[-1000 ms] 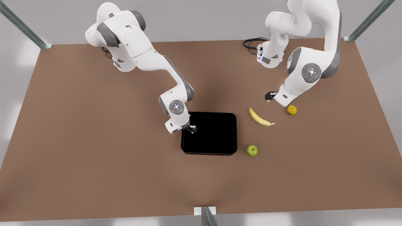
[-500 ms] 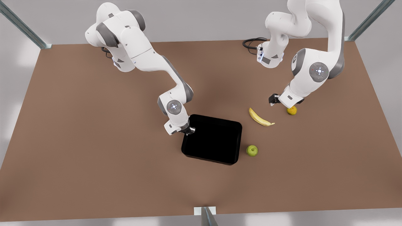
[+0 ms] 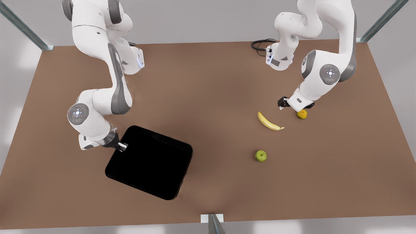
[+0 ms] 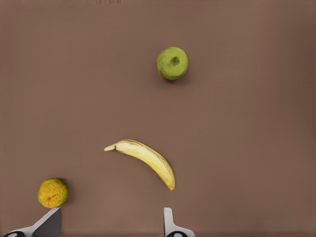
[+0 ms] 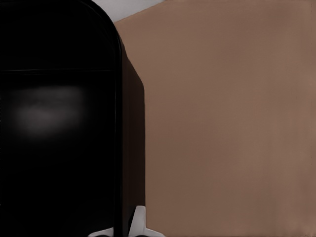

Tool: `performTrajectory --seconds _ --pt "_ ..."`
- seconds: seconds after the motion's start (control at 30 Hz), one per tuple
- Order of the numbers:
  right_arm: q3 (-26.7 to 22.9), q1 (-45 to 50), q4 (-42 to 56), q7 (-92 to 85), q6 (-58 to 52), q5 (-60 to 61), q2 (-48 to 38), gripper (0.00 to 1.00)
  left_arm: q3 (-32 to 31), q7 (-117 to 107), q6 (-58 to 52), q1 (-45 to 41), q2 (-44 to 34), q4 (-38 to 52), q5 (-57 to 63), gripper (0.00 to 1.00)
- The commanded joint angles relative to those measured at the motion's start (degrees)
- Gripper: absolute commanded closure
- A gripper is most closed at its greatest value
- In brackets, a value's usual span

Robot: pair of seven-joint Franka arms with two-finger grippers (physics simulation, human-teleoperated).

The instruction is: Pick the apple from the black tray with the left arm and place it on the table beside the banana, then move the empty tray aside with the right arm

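The shallow matte black rectangular tray (image 5: 59, 123) is cut off by the right wrist view's left and bottom edges. In the front view, the white arm housing hides part of the small orange-yellow round fruit (image 3: 302, 114). The right gripper (image 3: 122, 147) fingers are visible at the bottom of the right wrist view.

No readable text, labels, brand names, numbers or signs can be made out on anything in these views.
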Motion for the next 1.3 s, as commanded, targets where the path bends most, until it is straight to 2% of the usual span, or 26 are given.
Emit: performTrajectory --seconds 0.0,0.17,0.27,0.43,0.77,0.8,0.83,0.87,1.0,1.03,1.13,1.17,1.23,1.27 --pt "-0.54 -6.06 0.74 -47.53 -10.21 0.39 -0.11 1.00 -0.02 1.83 0.00 -0.10 -0.04 0.03 0.05 0.00" --pt "-0.18 -20.83 3.47 -65.90 -12.93 1.80 0.85 1.00 -0.11 1.74 0.00 -0.10 -0.04 0.03 0.05 0.00" --pt "0.25 -28.30 4.34 -72.59 -12.93 4.43 5.86 1.00 -0.81 2.10 0.00 -0.18 -0.13 0.03 0.76 0.00" --pt "0.43 -28.39 4.34 -73.82 -12.05 12.44 14.65 1.00 0.42 0.86 -3.07 0.69 1.63 4.33 -2.14 0.00" --pt "0.43 -28.48 4.43 -75.66 -8.80 15.60 18.35 1.00 0.60 0.87 -3.69 0.96 2.60 5.48 -2.85 0.00" --pt "0.43 -28.39 4.43 -75.22 -8.80 15.60 18.43 0.76 0.60 0.87 -3.69 0.96 2.60 5.48 -2.85 0.00" --pt "0.52 -28.39 4.43 -74.96 -8.80 15.78 18.43 0.08 0.60 0.78 -3.69 0.96 2.60 5.48 -2.85 0.00" --pt "0.52 -28.30 4.43 -74.96 -8.80 15.86 18.43 0.00 0.60 0.78 -3.69 0.96 2.60 5.48 -2.85 0.00" --pt "0.61 -27.87 4.43 -72.68 -9.68 15.87 17.56 0.00 0.60 0.69 -3.69 0.87 2.69 5.48 -2.85 0.00" --pt "0.52 -26.99 4.78 -68.73 -13.79 15.43 14.84 0.00 0.60 0.69 -3.69 0.96 2.69 5.48 -2.85 0.00" --pt "-0.36 -26.81 24.02 -52.30 -38.15 10.59 11.67 0.00 0.51 0.51 -3.69 0.87 2.77 5.48 -2.76 0.00" --pt "-0.80 -24.18 27.28 -44.83 -42.19 9.01 10.18 0.00 0.51 0.51 -3.69 0.87 2.77 5.48 -2.76 0.00" --pt "-0.01 -13.20 27.55 -24.70 -41.59 4.70 4.72 0.00 0.51 0.60 -3.69 0.87 2.77 5.48 -2.76 0.00" --pt "-0.18 -11.34 27.46 -24.68 -39.74 2.77 4.55 0.00 0.51 0.60 -3.69 0.87 2.77 5.56 -2.76 0.00"
